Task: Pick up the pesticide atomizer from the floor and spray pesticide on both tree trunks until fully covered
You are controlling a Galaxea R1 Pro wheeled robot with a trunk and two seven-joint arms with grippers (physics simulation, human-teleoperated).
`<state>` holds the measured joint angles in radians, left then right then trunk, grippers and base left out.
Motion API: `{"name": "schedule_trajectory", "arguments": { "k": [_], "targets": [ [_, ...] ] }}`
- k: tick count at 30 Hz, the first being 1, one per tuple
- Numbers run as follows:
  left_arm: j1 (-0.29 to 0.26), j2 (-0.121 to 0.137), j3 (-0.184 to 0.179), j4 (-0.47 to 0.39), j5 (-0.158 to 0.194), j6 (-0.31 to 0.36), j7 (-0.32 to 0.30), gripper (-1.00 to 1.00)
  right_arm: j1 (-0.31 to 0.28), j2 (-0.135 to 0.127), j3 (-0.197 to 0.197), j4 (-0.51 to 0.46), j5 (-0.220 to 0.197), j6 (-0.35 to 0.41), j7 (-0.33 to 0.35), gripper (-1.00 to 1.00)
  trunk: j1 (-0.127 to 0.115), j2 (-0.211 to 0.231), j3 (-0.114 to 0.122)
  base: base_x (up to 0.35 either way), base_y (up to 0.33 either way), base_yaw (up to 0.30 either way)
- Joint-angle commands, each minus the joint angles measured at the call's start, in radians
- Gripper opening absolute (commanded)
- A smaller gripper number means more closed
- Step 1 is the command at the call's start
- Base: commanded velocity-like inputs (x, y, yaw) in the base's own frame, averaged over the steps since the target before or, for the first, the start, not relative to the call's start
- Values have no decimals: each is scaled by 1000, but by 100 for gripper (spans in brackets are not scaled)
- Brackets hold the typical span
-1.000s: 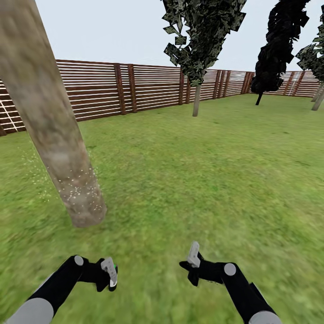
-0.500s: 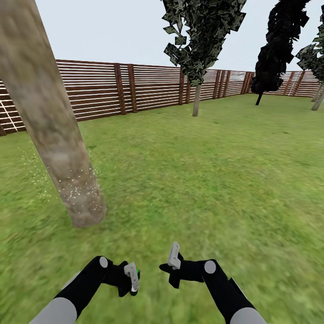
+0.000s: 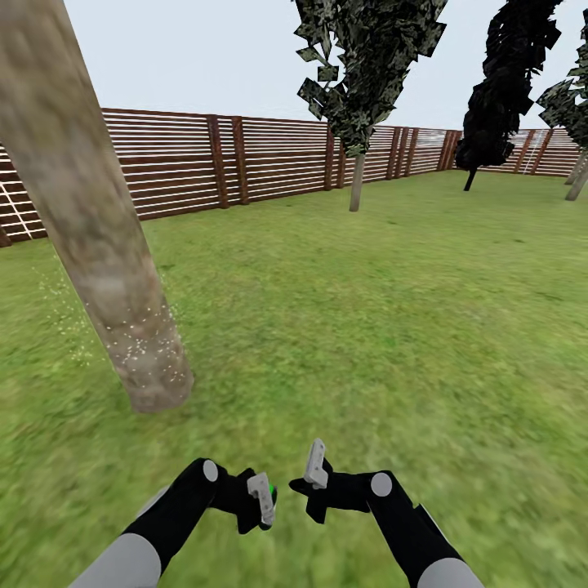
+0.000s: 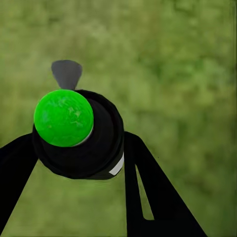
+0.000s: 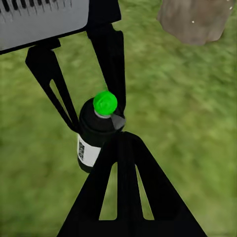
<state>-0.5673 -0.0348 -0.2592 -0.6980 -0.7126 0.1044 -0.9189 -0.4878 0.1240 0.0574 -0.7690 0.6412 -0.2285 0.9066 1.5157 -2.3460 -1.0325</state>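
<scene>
The pesticide atomizer (image 4: pixel 63 117) is a small black bottle with a bright green cap and a grey nozzle, and my left gripper (image 3: pixel 265 506) is shut on it low over the grass. From the right wrist, the atomizer (image 5: pixel 96 133) sits upright between the left fingers (image 5: pixel 111 59). My right gripper (image 3: pixel 314 464) is shut and holds nothing, its tip (image 5: pixel 121 138) close beside the bottle. The near tree trunk (image 3: pixel 106 245) rises ahead on the left, its lower part dotted with white specks. A second tree (image 3: pixel 357 184) stands far off by the fence.
Open grass lawn (image 3: pixel 392 310) stretches ahead and to the right. The brown slatted fence (image 3: pixel 229 163) closes the far side. A black cypress (image 3: pixel 506 82) and another trunk (image 3: pixel 578 181) stand at the far right.
My left gripper has carried the atomizer rightward, toward the right gripper. The right gripper moved left at first, then held still. The view itself has not shifted.
</scene>
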Motion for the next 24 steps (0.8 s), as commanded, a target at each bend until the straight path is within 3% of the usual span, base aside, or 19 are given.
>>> {"name": "schedule_trajectory", "arguments": {
  "k": [1,5,14,24],
  "targets": [
    [0,-5,0,0,0,0,0,-100,0,0,0,0,0,0,0,-100,0,0,0,0,0,0],
    [0,-25,0,0,0,0,0,-100,0,-1,-1,-1,1,0,0,-100,0,0,0,0,0,0],
    [-12,-40,0,0,2,0,-2,-100,0,-1,-1,-1,1,0,0,-100,0,0,0,0,0,0],
    [-13,-43,0,0,2,0,-3,-100,0,-3,-1,-1,2,0,0,-100,0,0,0,0,0,0]
  ]
}}
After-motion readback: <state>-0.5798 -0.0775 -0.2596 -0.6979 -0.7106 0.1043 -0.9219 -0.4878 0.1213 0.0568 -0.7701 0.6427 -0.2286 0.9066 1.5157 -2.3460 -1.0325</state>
